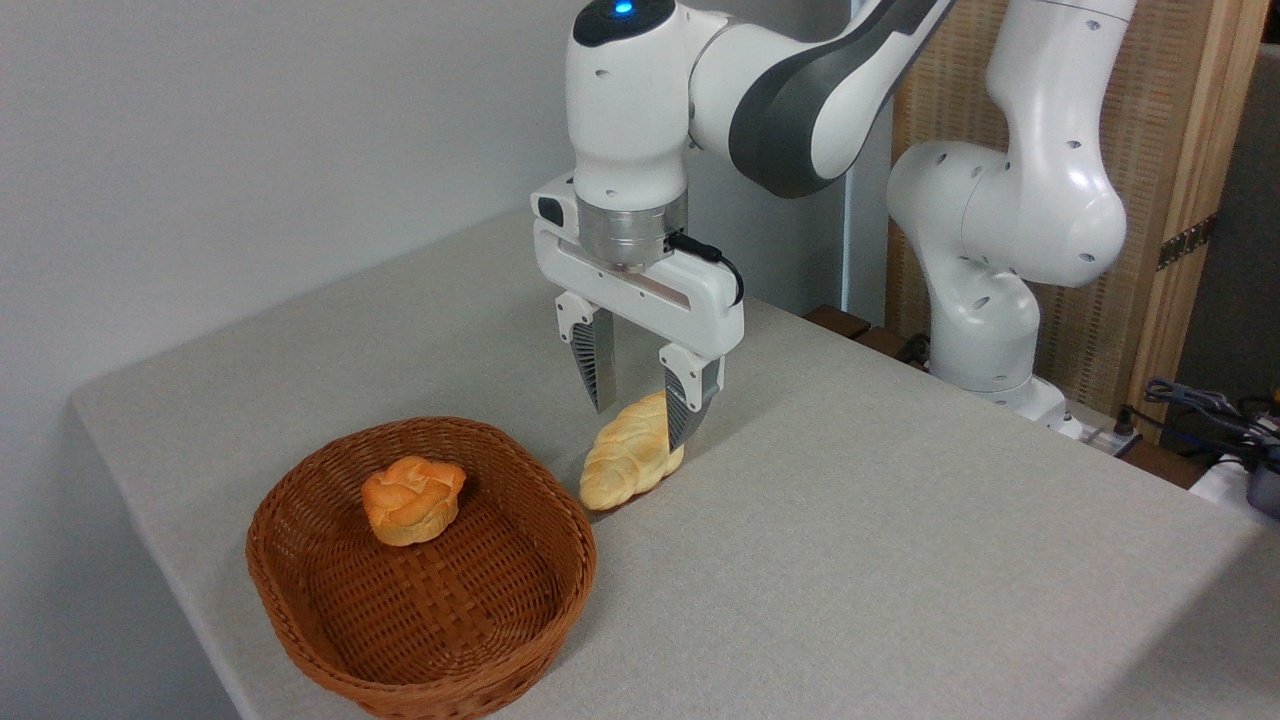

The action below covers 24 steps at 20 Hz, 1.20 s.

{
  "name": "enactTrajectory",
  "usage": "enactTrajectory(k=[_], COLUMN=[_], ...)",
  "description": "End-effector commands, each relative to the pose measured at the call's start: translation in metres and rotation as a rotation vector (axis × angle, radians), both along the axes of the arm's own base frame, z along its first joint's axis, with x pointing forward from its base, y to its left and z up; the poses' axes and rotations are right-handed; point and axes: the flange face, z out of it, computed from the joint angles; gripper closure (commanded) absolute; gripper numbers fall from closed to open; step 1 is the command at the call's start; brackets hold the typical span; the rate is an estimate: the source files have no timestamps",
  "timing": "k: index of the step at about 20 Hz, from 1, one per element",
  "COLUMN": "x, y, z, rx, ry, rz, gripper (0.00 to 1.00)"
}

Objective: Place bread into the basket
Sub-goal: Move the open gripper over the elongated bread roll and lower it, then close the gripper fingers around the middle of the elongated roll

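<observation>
The bread [628, 453], a pale-golden braided loaf, lies on the table just right of the basket [420, 565], a reddish-brown wicker oval. My gripper [640, 425] hangs open over the loaf's far end, fingers pointing down. One finger [682, 408] overlaps the loaf's far end and hides part of it; the other finger [598, 372] stands above and behind the loaf. Whether the fingers touch it cannot be told. Nothing is held.
A small round orange-brown bun [412, 499] sits inside the basket at its back. The grey table [850, 540] ends just in front of the arm's base [990, 330] and at the left front. Cables [1210, 410] lie at the far right.
</observation>
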Motion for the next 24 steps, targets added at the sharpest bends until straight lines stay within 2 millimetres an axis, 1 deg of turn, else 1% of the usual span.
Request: enactTrajectory(k=[1,2,4,12,18,19,20,21,22,23,24], x=[0.001,0.003,0.006,0.008,0.009,0.009,0.009,0.009,0.009,0.009,0.009], y=[-0.001,-0.005,-0.009,-0.006,-0.009,-0.011,-0.013,-0.013,-0.013,-0.011,-0.011], z=[-0.007,-0.012,-0.014,-0.02,-0.033,-0.034,-0.036,-0.036,-0.036,-0.036,-0.036], rx=[0.017,0.021,0.024,0.026,0.031,0.034,0.035,0.035,0.035,0.035,0.035], ry=[-0.031,-0.03,-0.04,-0.033,-0.006,-0.003,0.0,0.001,0.001,0.001,0.001], rz=[0.001,-0.006,-0.009,-0.004,-0.012,-0.018,-0.023,-0.024,-0.026,-0.024,-0.026], gripper=[0.0,0.0,0.0,0.0,0.0,0.03,0.08,0.21,0.3,0.37,0.39])
